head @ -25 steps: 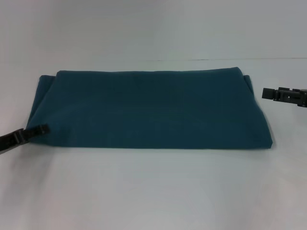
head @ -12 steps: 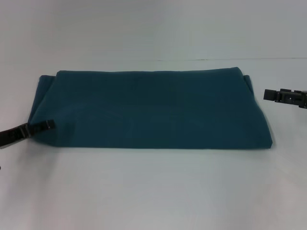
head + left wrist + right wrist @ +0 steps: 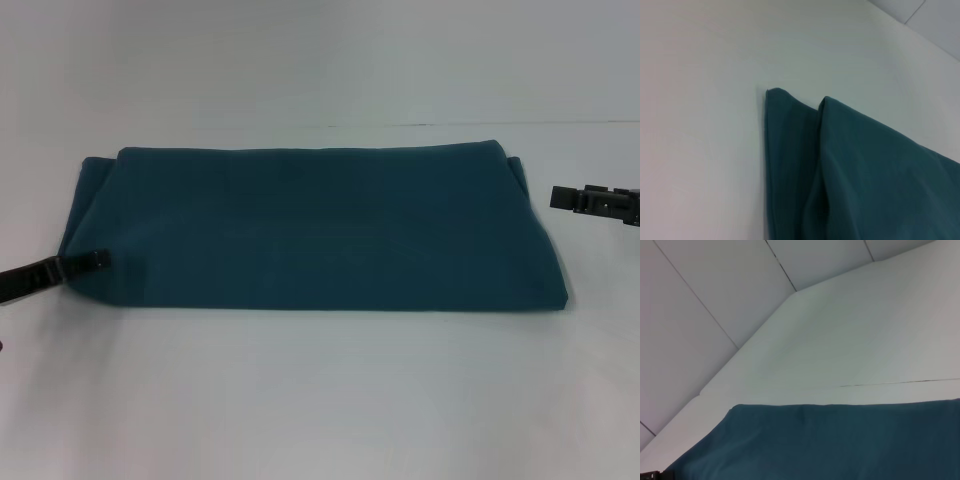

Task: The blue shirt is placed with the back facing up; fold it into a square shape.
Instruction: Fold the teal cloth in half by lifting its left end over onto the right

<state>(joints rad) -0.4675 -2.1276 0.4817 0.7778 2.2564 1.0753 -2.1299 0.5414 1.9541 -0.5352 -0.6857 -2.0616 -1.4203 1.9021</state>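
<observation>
One shirt [image 3: 315,228]: dark teal-blue, matte, plain side up, no lettering showing, folded into a wide flat band lying across the middle of the white table [image 3: 320,400], with a narrow under-layer sticking out past the top layer at both short ends. Two grippers: left gripper [image 3: 88,261] is at the shirt's near-left corner, tip on the fabric edge; can't tell whether it's gripping. Right gripper [image 3: 560,197] sits just off the shirt's right end, not touching; opening unreadable too.
</observation>
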